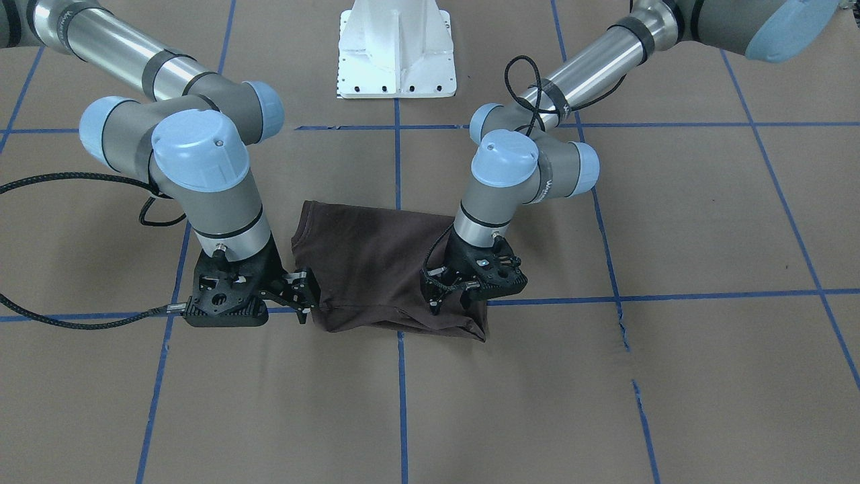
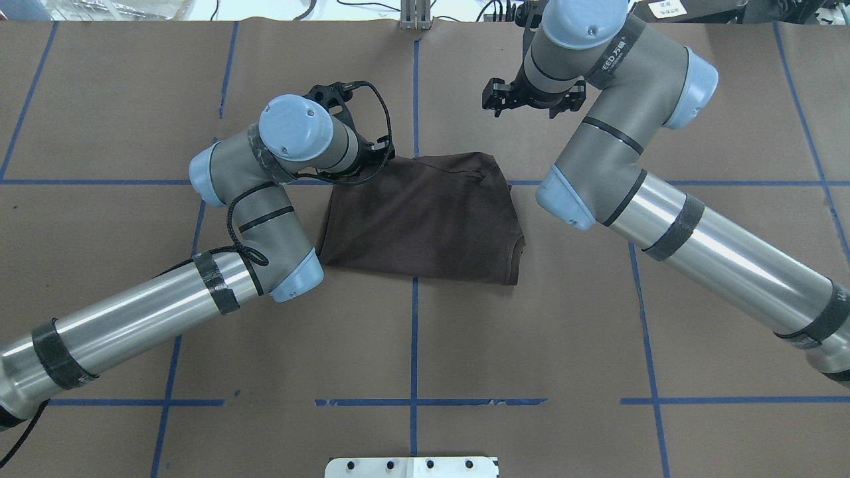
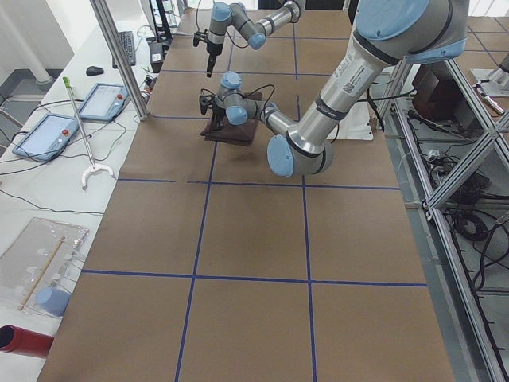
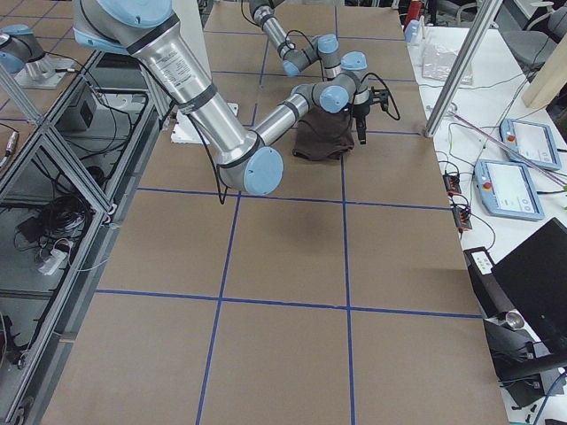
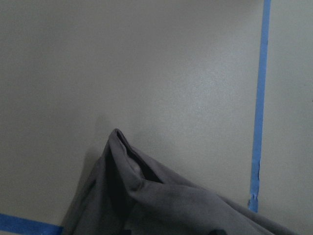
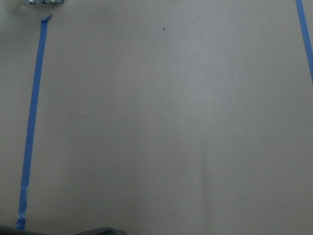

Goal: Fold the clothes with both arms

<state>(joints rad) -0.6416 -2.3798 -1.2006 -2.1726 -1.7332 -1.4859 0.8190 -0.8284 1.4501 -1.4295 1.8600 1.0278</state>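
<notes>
The black two-finger left gripper (image 1: 435, 301) sits low on one end of the folded dark brown T-shirt (image 1: 376, 269); I cannot tell whether it grips; the black right gripper (image 1: 306, 299), jaws apart, hangs higher beside the opposite end; the shirt's long axis runs between them; both wrists point downward.

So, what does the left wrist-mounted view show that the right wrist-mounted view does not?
Only the left wrist-mounted view shows the dark T-shirt clearly: one corner stands up in a creased peak. Only the right wrist-mounted view shows a small bit of a grey metal bracket at its top edge; of the shirt it has at most a dark sliver at the bottom. Both show the brown table cover and blue tape lines.
</notes>
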